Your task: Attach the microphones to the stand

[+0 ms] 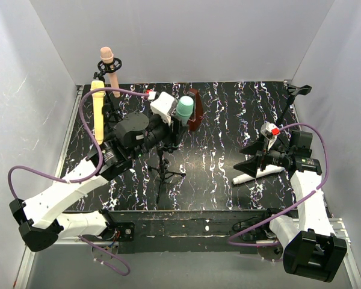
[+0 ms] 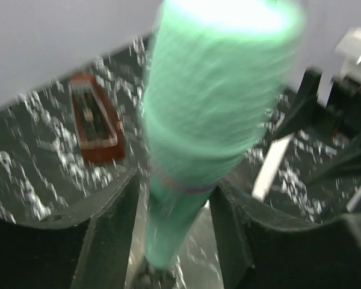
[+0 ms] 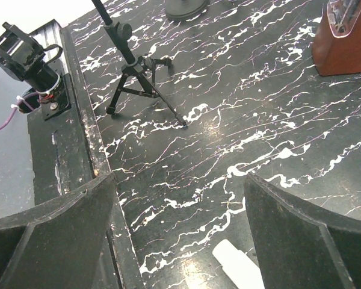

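The teal-green microphone (image 1: 185, 108) (image 2: 216, 102) stands tilted on the tripod stand (image 1: 162, 171) at the table's middle. Its handle foot sits in a dark clip (image 2: 147, 278). My left gripper (image 1: 179, 125) (image 2: 173, 198) stands close round its handle. The right finger touches it and a thin gap shows at the left finger. The peach-pink microphone (image 1: 107, 60) and the pale yellow microphone (image 1: 97, 111) are up on stands at the back left. The white microphone (image 1: 256, 176) (image 3: 237, 265) lies flat on the table. My right gripper (image 1: 248, 158) (image 3: 180, 241) hovers open above it.
A brown metronome (image 1: 194, 109) (image 2: 95, 120) (image 3: 346, 36) stands just behind the teal-green microphone. Another black stand clip (image 1: 298, 91) rises at the back right corner. White walls close in the table on three sides. The tripod's legs (image 3: 138, 90) spread on the marbled black top.
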Available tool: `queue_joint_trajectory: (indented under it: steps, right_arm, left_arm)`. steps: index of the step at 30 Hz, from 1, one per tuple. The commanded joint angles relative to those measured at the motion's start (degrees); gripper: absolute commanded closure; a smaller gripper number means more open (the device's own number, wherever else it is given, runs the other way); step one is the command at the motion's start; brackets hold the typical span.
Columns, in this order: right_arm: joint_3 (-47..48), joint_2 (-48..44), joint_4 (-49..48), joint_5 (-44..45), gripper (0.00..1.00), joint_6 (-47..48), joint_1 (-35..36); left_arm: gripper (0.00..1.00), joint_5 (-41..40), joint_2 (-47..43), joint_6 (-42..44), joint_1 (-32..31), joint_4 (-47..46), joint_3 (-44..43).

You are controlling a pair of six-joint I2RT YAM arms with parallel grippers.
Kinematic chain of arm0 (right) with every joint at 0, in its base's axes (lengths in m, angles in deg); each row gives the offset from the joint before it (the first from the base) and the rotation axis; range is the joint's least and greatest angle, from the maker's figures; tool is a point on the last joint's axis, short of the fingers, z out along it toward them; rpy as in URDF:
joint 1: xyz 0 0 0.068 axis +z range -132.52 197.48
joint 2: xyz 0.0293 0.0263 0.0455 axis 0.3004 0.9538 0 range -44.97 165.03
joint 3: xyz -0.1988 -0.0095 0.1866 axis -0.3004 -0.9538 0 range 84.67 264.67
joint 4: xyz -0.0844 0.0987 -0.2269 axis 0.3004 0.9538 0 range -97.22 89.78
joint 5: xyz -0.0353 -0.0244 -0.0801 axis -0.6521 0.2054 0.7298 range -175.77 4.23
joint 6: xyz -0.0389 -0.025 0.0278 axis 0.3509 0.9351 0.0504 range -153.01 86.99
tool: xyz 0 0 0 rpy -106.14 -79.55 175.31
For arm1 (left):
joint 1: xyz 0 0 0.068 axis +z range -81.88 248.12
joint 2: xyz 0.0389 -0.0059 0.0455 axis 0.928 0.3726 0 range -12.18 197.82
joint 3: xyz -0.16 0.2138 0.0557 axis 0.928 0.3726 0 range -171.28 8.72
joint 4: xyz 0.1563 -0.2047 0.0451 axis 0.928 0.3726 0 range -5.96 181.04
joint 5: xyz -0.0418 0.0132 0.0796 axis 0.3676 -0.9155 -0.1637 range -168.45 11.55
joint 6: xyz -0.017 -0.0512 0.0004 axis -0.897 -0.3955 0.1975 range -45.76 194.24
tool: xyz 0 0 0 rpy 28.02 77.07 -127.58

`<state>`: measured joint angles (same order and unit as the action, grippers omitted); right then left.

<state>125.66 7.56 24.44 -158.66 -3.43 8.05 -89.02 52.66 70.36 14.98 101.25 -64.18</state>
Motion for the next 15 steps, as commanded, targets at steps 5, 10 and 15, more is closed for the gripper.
queue_joint_trajectory:
  steps: [5, 10, 15]
  right_arm:
    - [0.7, -0.7, 0.8, 0.0, 0.07, 1.2, -0.5]
    - [0.7, -0.6, 0.9, 0.1, 0.07, 1.4, -0.5]
    - [0.7, -0.5, 0.9, 0.2, 0.07, 1.4, -0.6]
  left_arm:
    - [0.18, -0.6, -0.8, -4.2, 0.2, 14.1, 1.3]
    - [0.02, -0.4, -4.4, -4.1, 0.2, 11.8, 2.2]
    - [0.02, 0.6, -6.4, -3.4, 0.2, 12.0, 1.9]
